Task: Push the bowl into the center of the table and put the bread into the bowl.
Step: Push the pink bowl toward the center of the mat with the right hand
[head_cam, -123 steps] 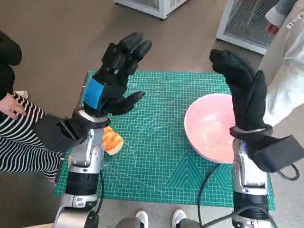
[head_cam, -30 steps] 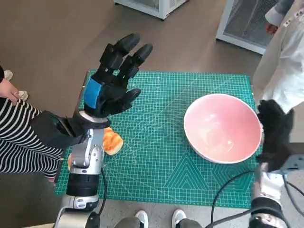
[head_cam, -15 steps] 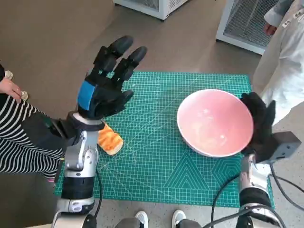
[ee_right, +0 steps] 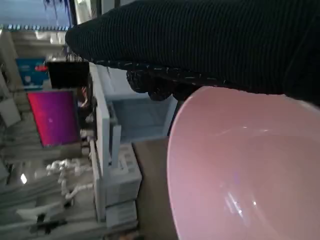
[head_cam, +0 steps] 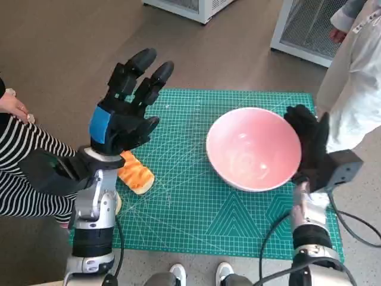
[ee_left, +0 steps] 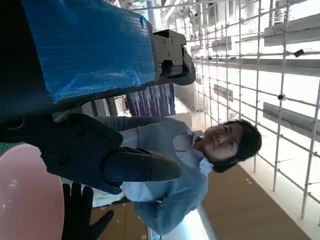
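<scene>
1. The pink bowl (head_cam: 254,149) sat on the green cutting mat (head_cam: 196,208) that covered the worktop, right of the mat's middle. It looked rigid and smooth-walled, probably light plastic or melamine, so it would likely slide readily on the mat and could skid or tip if shoved high on the rim.

2. A flat push low on the outer wall seemed the safest way to move it; no grip was needed.

3. The bread (head_cam: 136,174) lay near the mat's left edge, just beside the left forearm and partly hidden by it. It looked soft, light and crushable, so I judged a gentle hold across its width best.

4. The right hand (head_cam: 311,149) stood upright against the bowl's right side. Its gloved fingers (head_cam: 297,119) lay straight and close together, apparently pressed to the rim, and held nothing. The right wrist view showed the glove right at the bowl's edge.

5. The left hand (head_cam: 124,113) was raised above the mat's left part, well apart from the bowl and clear of the bread. Its fingers (head_cam: 140,62) were spread wide and empty.

6. A person in a pale coat (head_cam: 351,77) stood just past the worktop's right edge.
</scene>
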You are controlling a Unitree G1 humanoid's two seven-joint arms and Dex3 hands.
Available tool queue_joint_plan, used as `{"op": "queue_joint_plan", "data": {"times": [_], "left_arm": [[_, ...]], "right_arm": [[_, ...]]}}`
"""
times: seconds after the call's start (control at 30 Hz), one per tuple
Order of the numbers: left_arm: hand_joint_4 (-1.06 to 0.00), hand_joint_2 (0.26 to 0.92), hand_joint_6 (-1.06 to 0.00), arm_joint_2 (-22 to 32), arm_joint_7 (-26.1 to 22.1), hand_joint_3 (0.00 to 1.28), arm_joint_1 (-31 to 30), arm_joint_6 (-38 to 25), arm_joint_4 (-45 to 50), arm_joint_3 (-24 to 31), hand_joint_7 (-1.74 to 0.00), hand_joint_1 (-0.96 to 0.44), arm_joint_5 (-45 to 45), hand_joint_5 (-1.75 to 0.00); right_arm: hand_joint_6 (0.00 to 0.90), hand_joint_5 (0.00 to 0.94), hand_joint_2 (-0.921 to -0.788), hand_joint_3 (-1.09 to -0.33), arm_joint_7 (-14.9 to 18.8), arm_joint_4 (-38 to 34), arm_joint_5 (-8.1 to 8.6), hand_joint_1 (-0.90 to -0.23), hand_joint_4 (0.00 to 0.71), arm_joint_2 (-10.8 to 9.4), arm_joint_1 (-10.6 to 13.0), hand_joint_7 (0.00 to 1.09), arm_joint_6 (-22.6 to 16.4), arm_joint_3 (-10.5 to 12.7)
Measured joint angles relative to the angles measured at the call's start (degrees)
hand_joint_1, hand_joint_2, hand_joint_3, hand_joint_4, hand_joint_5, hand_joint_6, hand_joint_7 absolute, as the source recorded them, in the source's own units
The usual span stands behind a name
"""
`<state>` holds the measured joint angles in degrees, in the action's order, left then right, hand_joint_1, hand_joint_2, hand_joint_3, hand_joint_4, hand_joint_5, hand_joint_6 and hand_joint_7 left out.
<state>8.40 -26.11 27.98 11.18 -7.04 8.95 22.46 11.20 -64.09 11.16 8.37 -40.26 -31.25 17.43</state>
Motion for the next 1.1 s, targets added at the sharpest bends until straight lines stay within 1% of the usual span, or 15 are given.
{"op": "queue_joint_plan", "data": {"times": [0.33,0.53,0.93,1.1], "left_arm": [[-0.26,0.921,-0.05,0.3,1.6,0.27,-0.6,-0.1,0.7,0.0,-0.53,-0.45,-1.0,-0.07],[-0.26,0.921,-0.04,0.3,1.9,0.27,-0.8,0.0,0.7,-0.1,-0.53,-0.46,-1.9,-0.05],[-0.25,0.921,-0.03,0.4,1.8,0.28,-1.1,0.2,0.7,-0.2,-0.50,-0.46,-2.3,-0.04],[-0.26,0.921,-0.03,0.5,1.7,0.28,-1.2,0.2,0.7,-0.2,-0.50,-0.46,-2.3,-0.04]], "right_arm": [[0.043,0.000,-0.921,-0.802,1.0,-1.2,-0.02,-0.640,0.052,-2.0,-1.8,0.35,1.0,-0.6],[0.034,0.000,-0.921,-0.803,1.3,-1.6,-0.07,-0.643,0.048,-2.7,-2.8,0.34,1.7,-1.2],[0.025,0.000,-0.921,-0.804,1.4,-2.5,-0.09,-0.632,0.046,-3.4,-5.7,0.34,3.2,-1.9],[0.026,0.002,-0.921,-0.803,1.5,-2.7,-0.07,-0.637,0.050,-3.5,-6.3,0.33,3.6,-1.9]]}}
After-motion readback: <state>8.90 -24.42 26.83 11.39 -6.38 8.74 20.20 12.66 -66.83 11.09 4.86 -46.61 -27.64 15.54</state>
